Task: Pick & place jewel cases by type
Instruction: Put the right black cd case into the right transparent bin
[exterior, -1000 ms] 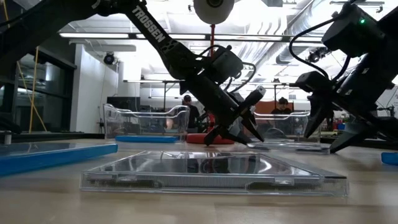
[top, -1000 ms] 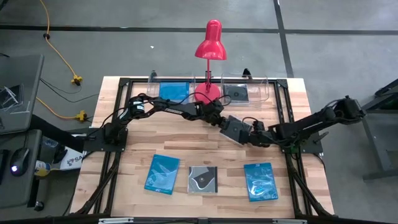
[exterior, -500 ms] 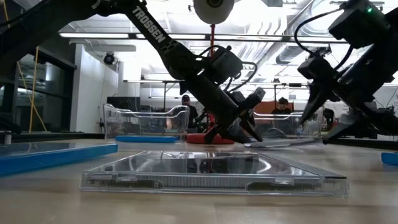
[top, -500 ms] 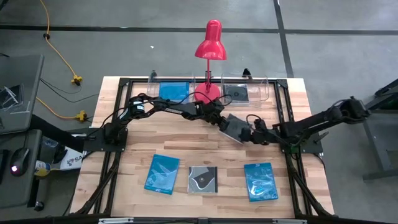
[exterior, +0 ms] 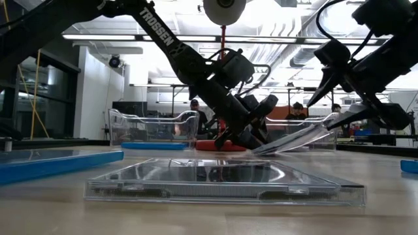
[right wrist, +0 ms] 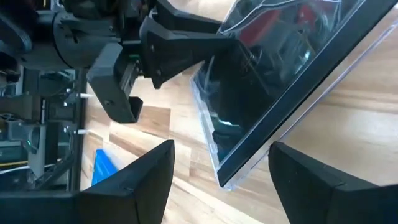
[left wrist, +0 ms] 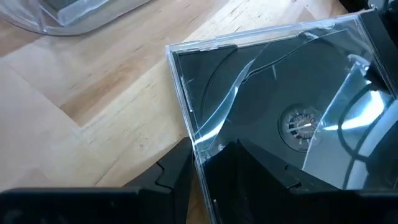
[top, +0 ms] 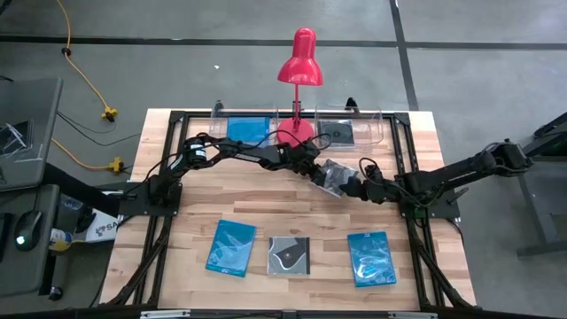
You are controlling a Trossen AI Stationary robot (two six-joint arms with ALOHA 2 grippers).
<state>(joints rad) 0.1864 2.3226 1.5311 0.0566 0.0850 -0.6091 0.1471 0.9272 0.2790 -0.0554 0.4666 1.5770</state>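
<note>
A dark jewel case with a clear lid stands tilted at the table's middle, between my two grippers. My left gripper reaches in from the left and is part open around the case's lower, left edge. My right gripper comes from the right and is open, one finger above and one below the raised right edge. Three more jewel cases lie flat in a row near the front edge: blue, dark with a white swirl, blue. My left gripper has the case's edge close to a corner between its two fingers, slanting down from the table's left. The case slopes up from there, its low edge at or just above the table. My right gripper's lower finger lies close under the raised edge; whether it touches, I cannot tell.
Two clear trays stand at the far edge, the left holding a blue case, the right a dark one. A red desk lamp stands between them on its round base. Bare wood lies at the left.
My right gripper has risen and tipped, keeping its fingers apart. The dark case has gone from lying flat to tilted: its right edge has lifted, while the edge in my left gripper has stayed low. My left gripper has rolled in place.
</note>
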